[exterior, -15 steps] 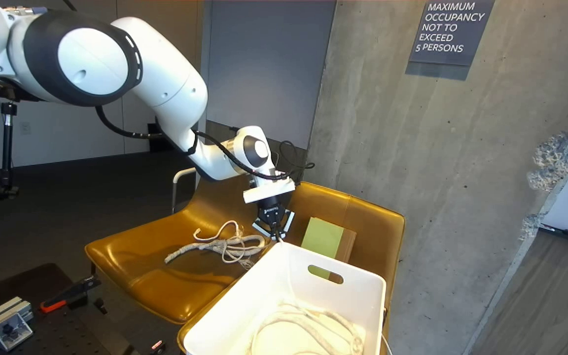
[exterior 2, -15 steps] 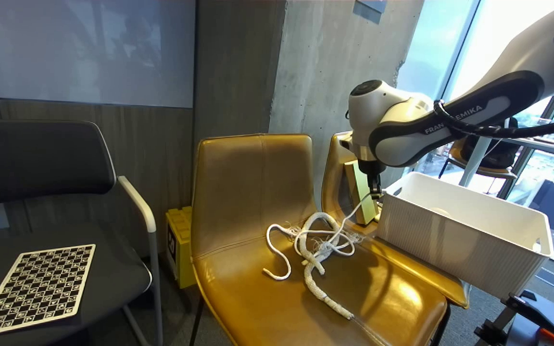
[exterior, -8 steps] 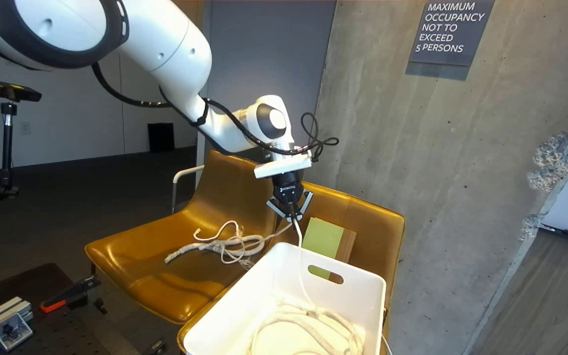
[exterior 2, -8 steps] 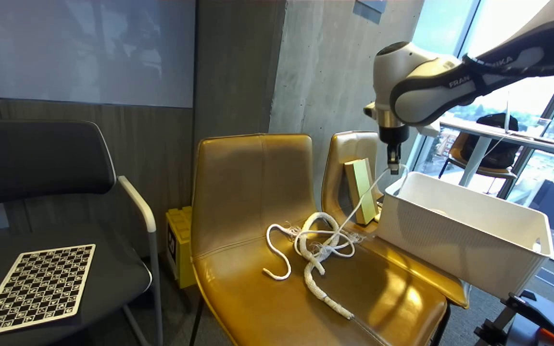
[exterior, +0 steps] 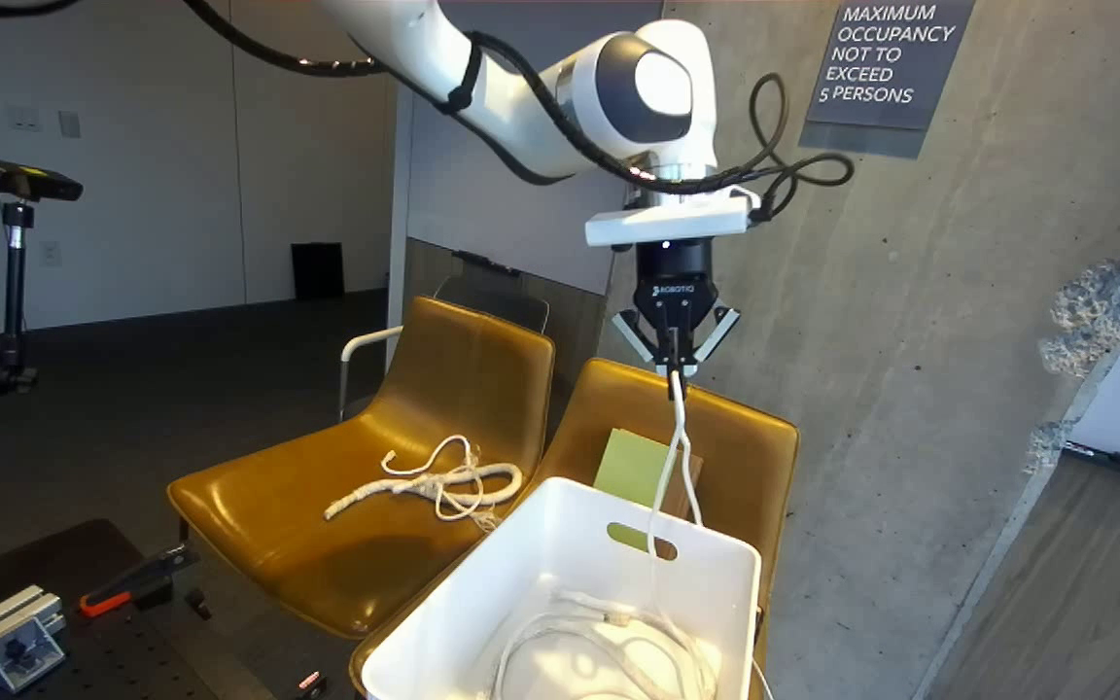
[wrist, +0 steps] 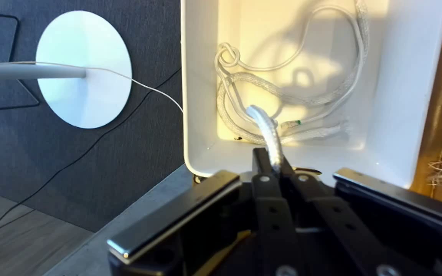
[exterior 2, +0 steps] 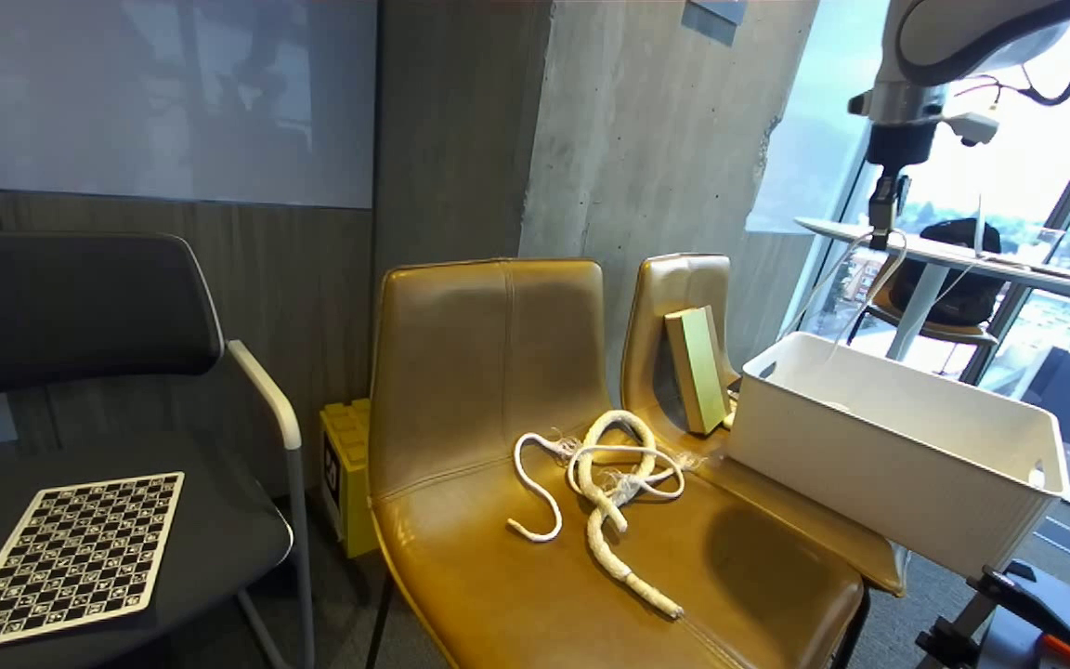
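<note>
A white rope (exterior: 680,437) is pinched in my gripper (exterior: 677,387), whose narrow black fingers are shut on it. Two strands hang from the tips in both exterior views: one drops into the white bin (exterior: 482,593), the other falls behind its far rim. In the wrist view the rope (wrist: 267,130) rises from between my gripper (wrist: 274,163) fingers and bends over above the bin (wrist: 188,115). Coils of rope (wrist: 257,78) lie on the bin's bottom, with a small knot at one corner. In an exterior view my gripper (exterior 2: 880,237) stands well above the bin (exterior 2: 888,455).
More white ropes (exterior 2: 614,483) lie tangled on the tan chair (exterior 2: 489,372) beside the bin. A green and brown block (exterior 2: 698,372) leans on the second tan chair's back. Behind it rises a concrete wall (exterior: 891,389). A round table (exterior 2: 939,246) stands near the window.
My gripper has risen from low beside the bin's corner and moved over its end, lifting the rope. The strand that stretched toward the chair's ropes now hangs behind the bin.
</note>
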You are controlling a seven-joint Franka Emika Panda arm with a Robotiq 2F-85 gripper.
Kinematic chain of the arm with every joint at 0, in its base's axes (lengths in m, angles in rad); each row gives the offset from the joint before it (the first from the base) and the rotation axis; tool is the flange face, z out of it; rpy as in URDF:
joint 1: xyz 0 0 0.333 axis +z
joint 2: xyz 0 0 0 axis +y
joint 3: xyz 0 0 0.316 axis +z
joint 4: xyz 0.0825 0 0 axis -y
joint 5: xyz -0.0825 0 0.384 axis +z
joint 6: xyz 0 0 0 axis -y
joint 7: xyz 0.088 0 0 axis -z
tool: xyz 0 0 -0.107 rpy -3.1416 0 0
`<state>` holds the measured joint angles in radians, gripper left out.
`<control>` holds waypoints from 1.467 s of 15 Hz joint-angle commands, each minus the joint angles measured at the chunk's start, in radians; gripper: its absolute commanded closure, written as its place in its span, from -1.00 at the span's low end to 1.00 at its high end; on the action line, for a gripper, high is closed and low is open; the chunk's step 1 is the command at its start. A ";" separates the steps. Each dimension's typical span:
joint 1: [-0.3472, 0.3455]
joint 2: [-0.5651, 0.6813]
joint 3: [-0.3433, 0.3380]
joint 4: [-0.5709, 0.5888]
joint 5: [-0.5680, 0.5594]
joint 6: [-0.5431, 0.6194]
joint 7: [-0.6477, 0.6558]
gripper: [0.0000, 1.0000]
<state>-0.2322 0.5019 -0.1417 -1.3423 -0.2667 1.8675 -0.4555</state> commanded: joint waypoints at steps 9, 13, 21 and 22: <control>-0.152 -0.369 0.009 -0.301 0.155 -0.088 -0.193 0.98; -0.099 -0.431 -0.026 -0.419 0.148 -0.071 -0.193 0.98; -0.078 -0.386 -0.040 -0.450 0.173 0.043 -0.168 -0.16; -0.076 -0.394 -0.036 -0.458 0.184 0.056 -0.170 -0.28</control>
<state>-0.3293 0.1186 -0.1625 -1.7976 -0.1256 1.8878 -0.6271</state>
